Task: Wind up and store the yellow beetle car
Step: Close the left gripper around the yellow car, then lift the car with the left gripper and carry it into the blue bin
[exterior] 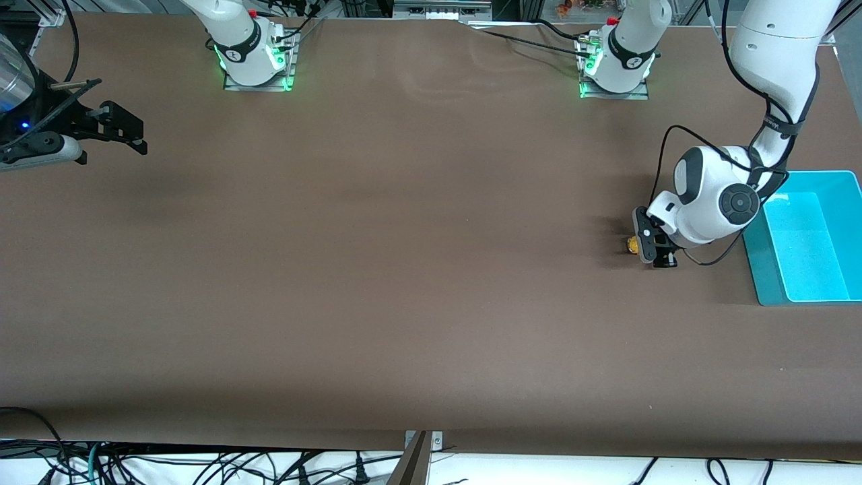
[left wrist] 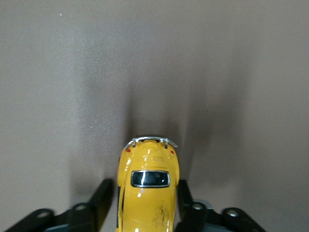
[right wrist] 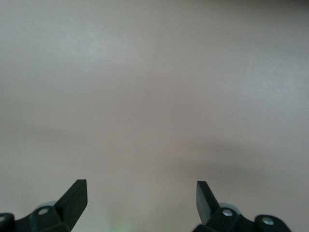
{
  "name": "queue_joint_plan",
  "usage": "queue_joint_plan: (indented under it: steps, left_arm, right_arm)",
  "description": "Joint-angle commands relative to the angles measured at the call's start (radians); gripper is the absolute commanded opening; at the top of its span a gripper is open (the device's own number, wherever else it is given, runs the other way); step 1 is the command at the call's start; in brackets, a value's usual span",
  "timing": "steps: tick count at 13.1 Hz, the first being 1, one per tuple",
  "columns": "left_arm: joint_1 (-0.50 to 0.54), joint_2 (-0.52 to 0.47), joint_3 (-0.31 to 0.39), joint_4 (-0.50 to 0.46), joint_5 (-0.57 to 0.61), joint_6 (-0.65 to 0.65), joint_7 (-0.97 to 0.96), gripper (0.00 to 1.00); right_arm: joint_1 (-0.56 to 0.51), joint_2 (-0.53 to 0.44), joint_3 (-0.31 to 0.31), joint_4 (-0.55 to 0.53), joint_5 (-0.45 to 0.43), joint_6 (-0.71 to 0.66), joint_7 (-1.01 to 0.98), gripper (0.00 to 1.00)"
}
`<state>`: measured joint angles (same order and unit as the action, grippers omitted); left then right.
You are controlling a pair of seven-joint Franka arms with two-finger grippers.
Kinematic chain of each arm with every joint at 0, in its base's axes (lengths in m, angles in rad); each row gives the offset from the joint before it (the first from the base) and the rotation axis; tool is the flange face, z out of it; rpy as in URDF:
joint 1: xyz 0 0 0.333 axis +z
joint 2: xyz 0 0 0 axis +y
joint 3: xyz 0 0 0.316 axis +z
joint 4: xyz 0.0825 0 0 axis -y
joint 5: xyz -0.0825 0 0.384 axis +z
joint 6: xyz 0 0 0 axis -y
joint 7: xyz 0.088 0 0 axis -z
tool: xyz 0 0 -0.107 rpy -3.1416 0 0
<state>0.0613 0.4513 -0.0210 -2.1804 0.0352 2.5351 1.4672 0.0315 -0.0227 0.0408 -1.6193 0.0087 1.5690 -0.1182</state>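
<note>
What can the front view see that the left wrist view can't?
Only the front view shows the blue bin beside the left gripper, toward the left arm's end of the table, and the right gripper waiting open at the right arm's end. Only the left wrist view shows the yellow beetle car's dark window and silver bumper, with gripper fingers hugging its sides. Both show the car and brown table.

Wide brown table (exterior: 404,269), tangled cables (exterior: 202,465) along its near edge.
</note>
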Motion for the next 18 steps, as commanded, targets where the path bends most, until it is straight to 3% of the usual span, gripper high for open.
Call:
queue_joint_plan:
  steps: [1, 3, 8, 14, 18]
  left_arm:
    - [0.014, -0.023, -0.008, -0.009, 0.000, 0.005, 0.027, 0.22]
    - [0.014, -0.034, -0.008, -0.009, 0.002, 0.002, 0.028, 0.16]
    - [0.015, -0.111, 0.001, 0.051, 0.003, -0.135, 0.024, 0.16]
    - [0.110, -0.109, 0.016, 0.420, 0.043, -0.629, 0.113, 0.17]
    - [0.225, -0.109, 0.018, 0.493, 0.074, -0.725, 0.258, 0.17]
  right_arm:
    - [0.002, -0.003, -0.002, 0.007, -0.012, -0.003, -0.005, 1.00]
    - [0.002, -0.005, -0.010, 0.009, -0.012, -0.004, -0.005, 1.00]
    - [0.002, -0.010, -0.012, 0.010, -0.022, -0.006, -0.005, 1.00]
    - [0.002, -0.006, -0.009, 0.044, -0.033, -0.015, -0.005, 1.00]
    - [0.002, -0.006, -0.009, 0.044, -0.033, -0.015, -0.006, 1.00]
